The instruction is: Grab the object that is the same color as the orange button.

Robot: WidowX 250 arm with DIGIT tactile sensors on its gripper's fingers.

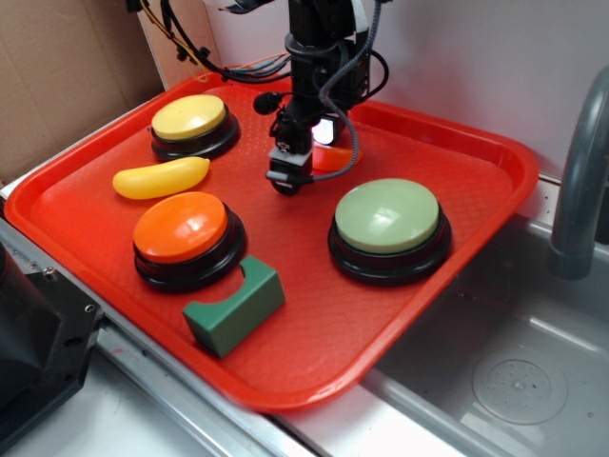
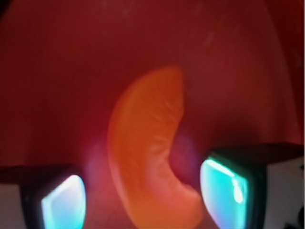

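Jaws (image 2: 143,200) stand open, one fingertip pad to each side of the orange wedge (image 2: 150,157), with a clear gap only on the left and nothing held. Seen from the wrist, the wedge lies flat on the red tray (image 2: 57,71), its curved back toward the left pad (image 2: 62,205) and its hollow edge toward the right pad (image 2: 224,188); its lower end sits between the two pads, while its upper end reaches beyond them. From the outside view the jaws (image 1: 288,179) hang low over the tray (image 1: 457,190), and only a bit of the wedge (image 1: 335,158) shows just behind them. The orange button (image 1: 183,228) sits in front of the jaws and to one side, well apart. Beyond it are a yellow button (image 1: 190,118) and a yellow banana toy (image 1: 160,178); a pale green button (image 1: 387,218) is on the other side, and a dark green block (image 1: 233,305) lies nearest the tray's front edge.
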